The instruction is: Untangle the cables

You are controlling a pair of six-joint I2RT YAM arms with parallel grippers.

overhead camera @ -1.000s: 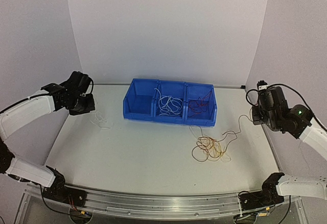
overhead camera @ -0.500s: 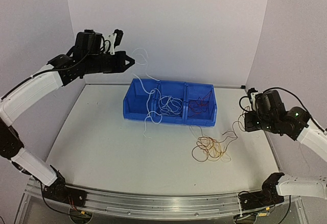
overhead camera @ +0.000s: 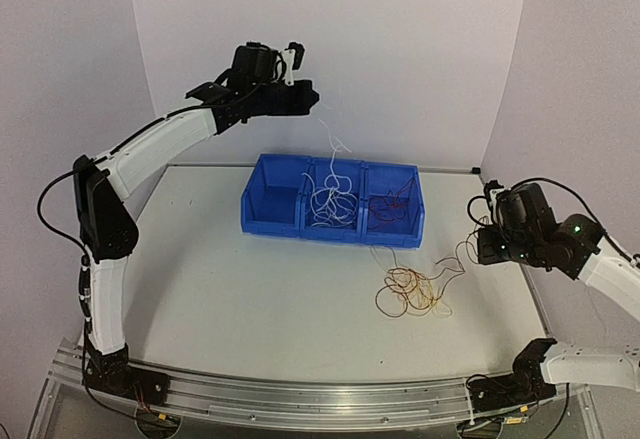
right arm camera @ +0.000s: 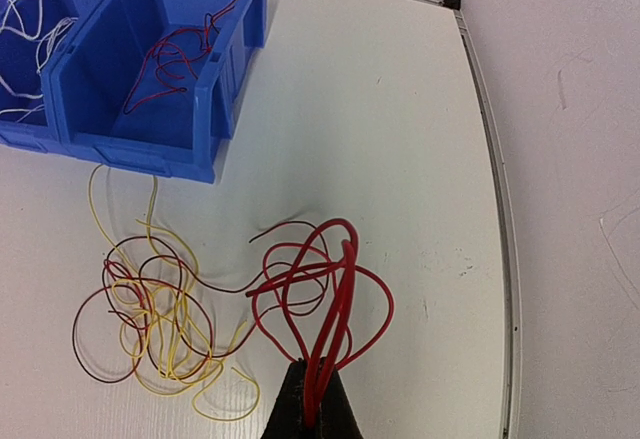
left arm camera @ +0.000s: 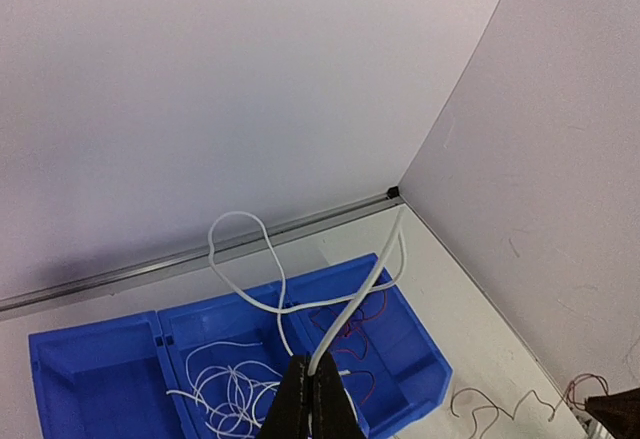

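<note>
Right wrist view, nearest you: what's pinched there?
— My right gripper (right arm camera: 312, 399) is clamped shut on a bunch of red cable loops (right arm camera: 330, 259), low by the right edge of the table (right arm camera: 400, 109). I'd say it's held aside to part from the yellow-and-brown tangle (right arm camera: 160, 309) lying just in front of the blue bin (right arm camera: 140, 149); one dark strand (right arm camera: 225, 289) seems to link them.
— And farther off?
— My left gripper (left arm camera: 318, 384), high above the bin, pinches a white cable (left arm camera: 355, 299) hanging toward the middle compartment, where other white cables (left arm camera: 225, 394) lie. Height lets it dangle free; colours look sorted, red wires (right arm camera: 165, 69) in the right compartment.
</note>
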